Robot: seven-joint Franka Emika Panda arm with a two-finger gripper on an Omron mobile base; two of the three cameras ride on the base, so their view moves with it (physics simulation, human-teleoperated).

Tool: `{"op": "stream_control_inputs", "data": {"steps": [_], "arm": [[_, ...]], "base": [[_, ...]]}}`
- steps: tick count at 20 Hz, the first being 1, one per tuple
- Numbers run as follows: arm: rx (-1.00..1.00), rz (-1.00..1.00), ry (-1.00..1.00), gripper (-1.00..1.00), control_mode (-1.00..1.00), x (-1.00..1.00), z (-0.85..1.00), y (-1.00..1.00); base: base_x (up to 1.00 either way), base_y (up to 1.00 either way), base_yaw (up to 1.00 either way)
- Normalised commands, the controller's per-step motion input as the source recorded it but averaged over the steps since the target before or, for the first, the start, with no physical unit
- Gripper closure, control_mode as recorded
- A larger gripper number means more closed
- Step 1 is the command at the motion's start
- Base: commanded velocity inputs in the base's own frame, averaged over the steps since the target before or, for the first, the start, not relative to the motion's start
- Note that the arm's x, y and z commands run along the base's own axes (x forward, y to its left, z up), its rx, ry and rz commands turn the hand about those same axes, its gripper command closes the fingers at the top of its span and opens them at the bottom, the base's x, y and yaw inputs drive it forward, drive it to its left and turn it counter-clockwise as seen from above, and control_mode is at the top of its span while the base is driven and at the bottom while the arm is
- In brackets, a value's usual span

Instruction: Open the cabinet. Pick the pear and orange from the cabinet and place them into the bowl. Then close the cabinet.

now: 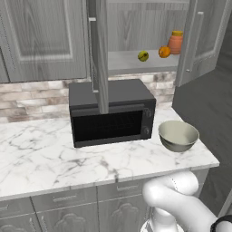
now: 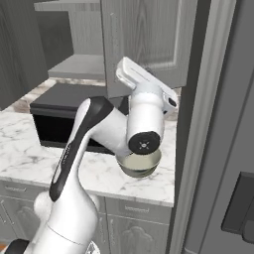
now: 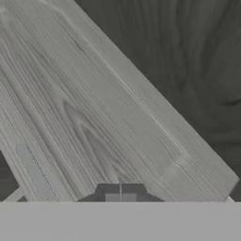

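The pear (image 1: 143,55) sits on the grey inner shelf (image 1: 122,61) of the cabinet (image 1: 136,27), above the right half of the black microwave (image 1: 112,111). It is small, roundish and firm-looking; I judge it light, smooth-skinned and apt to roll, so the best hold is across its widest part, with the fingers coming in level over the shelf edge. Just to its right, also above the microwave's right end, lies the orange (image 1: 164,52), about the same size and rounder still; it should handle much the same, with a slightly grippier peel, and wants a grip straight across its middle. Right of the orange, and close beside it, stands a terracotta jar (image 1: 175,42) that a careless approach could knock.

Both cabinet doors stand open: the left door (image 1: 100,54) hangs edge-on over the microwave, and the right door (image 1: 201,36) swings out beyond its right side. The bowl (image 1: 178,135) rests on the marble counter (image 1: 54,154), just right of the microwave, and holds nothing.

The gripper (image 3: 120,195) has its two dark tips pressed together, holding nothing, with a wood-grain door panel (image 3: 103,113) close in front of it.
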Motion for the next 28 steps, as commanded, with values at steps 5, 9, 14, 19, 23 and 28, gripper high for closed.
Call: {"op": "stream_control_inputs", "data": {"steps": [5,9,14,19,23,28], "arm": [[-0.49,0.06,0.00,-1.00,-1.00,-0.34,-0.51,0.98],[-0.49,0.00,-0.05,-1.00,-1.00,-0.30,-0.18,1.00],[-0.30,-0.03,-0.10,-1.00,-1.00,-0.38,0.32,1.00],[-0.34,-0.04,0.01,-1.00,-1.00,-0.04,0.46,1.00],[-0.36,-0.11,0.03,-1.00,-1.00,0.45,0.06,0.81],[-0.37,-0.18,0.15,-1.00,-1.00,0.67,0.00,0.60]], "base": [[0.00,0.00,0.00],[0.00,0.00,0.00],[0.00,0.00,0.00],[0.00,0.00,0.00],[0.00,0.00,0.00],[0.00,0.00,0.00]]}}
